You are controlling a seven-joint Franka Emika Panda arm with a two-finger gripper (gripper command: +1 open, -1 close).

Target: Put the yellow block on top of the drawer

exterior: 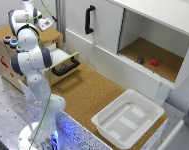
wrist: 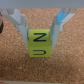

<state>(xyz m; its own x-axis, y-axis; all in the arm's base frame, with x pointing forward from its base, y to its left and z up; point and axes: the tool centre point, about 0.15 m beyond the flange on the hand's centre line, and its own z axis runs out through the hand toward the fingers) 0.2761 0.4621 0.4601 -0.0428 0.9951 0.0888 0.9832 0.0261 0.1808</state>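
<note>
One block, squarely between my fingers, low over cork.

From the wrist view I see the yellow block [wrist: 39, 43] sitting between the two fingers [wrist: 21, 27], their tips flanking its sides; I judge them clenched on it, though contact is blurred. It is roughly cubic, so no long axis matters. Cork shows right under it; whether it rests or hangs just above, I cannot tell. In the exterior view the arm hides the block, reaching over the drawer [exterior: 64, 62] unit's cork top [exterior: 6, 32] near the round buttons [exterior: 10, 41]. Room there looks ample beside them.
</note>
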